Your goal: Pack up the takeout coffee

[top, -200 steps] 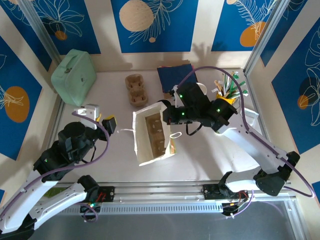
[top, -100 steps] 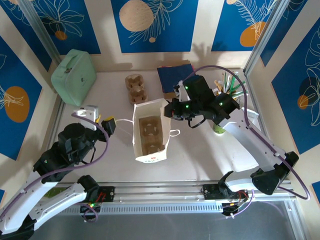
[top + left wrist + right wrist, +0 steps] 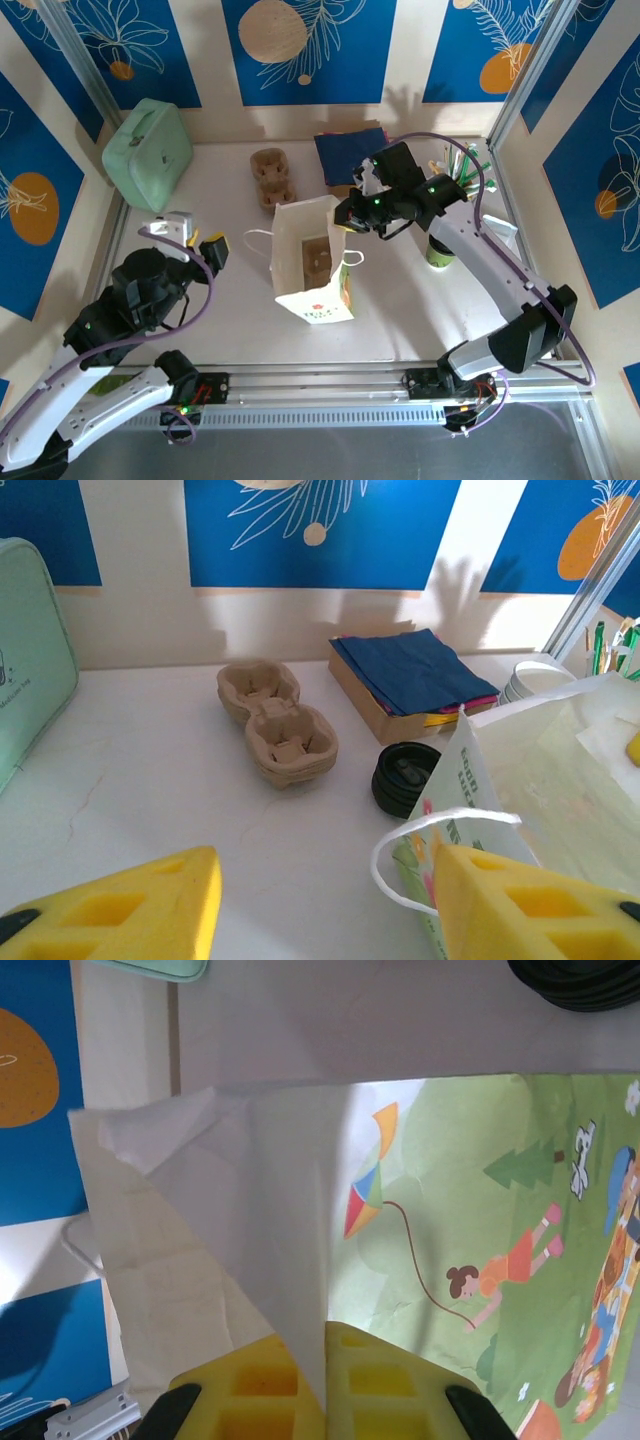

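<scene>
Takeout coffee (image 3: 438, 250), a small paper cup with a dark lid, is standing on the white bench (image 3: 400, 300), right of the white printed paper bag (image 3: 315, 265). My right claw (image 3: 325, 1338) is clamping the bag's rim. My left claw (image 3: 322, 880) is hanging apart, gripping nothing.

There is one paper bag (image 3: 318, 305), one green case (image 3: 148, 152), one cup-carrier stack (image 3: 272, 178), one napkin pile (image 3: 350, 152) and one lid stack (image 3: 403, 777).
</scene>
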Tool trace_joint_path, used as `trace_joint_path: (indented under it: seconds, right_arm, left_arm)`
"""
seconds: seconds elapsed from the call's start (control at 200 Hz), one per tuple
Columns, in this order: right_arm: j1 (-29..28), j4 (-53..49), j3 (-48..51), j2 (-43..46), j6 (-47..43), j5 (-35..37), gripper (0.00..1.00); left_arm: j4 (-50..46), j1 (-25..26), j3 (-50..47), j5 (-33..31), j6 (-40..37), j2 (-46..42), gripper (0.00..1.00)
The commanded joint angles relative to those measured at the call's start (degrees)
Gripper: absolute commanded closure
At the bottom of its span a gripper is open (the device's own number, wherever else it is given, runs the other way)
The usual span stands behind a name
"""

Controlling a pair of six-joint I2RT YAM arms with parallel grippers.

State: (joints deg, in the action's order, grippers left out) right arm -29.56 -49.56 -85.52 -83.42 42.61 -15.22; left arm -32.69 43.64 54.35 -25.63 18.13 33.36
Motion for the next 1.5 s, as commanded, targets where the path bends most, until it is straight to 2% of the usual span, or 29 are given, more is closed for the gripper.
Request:
trace_joint_path:
  seconds: [0.0, 0.34, 0.645, 0.9, 1.126, 1.286, 1.361, 1.496]
  right_arm:
    - [1.35, 0.27, 1.03, -0.31, -2.15, -4.23, 1.0]
    - [4.66, 0.45, 2.05, -1.73, -7.19, -6.57, 0.96]
    - [6.83, -1.18, 0.99, -3.77, -11.28, -4.23, 0.91]
    - [7.06, -4.19, -1.09, -4.06, -12.9, 0.11, 0.79]
    - [7.28, -8.77, -3.8, -2.56, -12.5, 3.59, 0.59]
    - [8.34, -10.49, -4.45, 1.79, -12.05, 6.45, 0.52]
    - [8.43, -11.85, -4.77, 4.29, -12.17, 9.99, 0.5]
    - [8.55, -13.79, -5.19, 8.45, -13.17, 15.57, 0.36]
  left_arm:
    - [-1.33, 0.07, -0.21, -1.04, 0.63, -0.92, 0.42]
    - [-1.15, 0.06, -0.21, -0.73, 0.94, -1.01, 0.42]
    - [-1.15, 0.09, -0.04, -0.56, 1.11, -1.02, 0.42]
    - [-0.45, 0.09, 0.54, -0.27, 0.77, -0.22, 0.42]
    - [0.07, 0.11, 0.93, 0.01, 0.41, 0.61, 0.42]
    - [0.54, 0.07, 0.63, -1.48, 0.32, 1.34, 0.42]
    - [0.33, 0.05, 0.63, -2.4, 0.33, 2.19, 0.4]
    - [0.6, 0.06, -0.07, -4.53, 0.33, 3.73, 0.35]
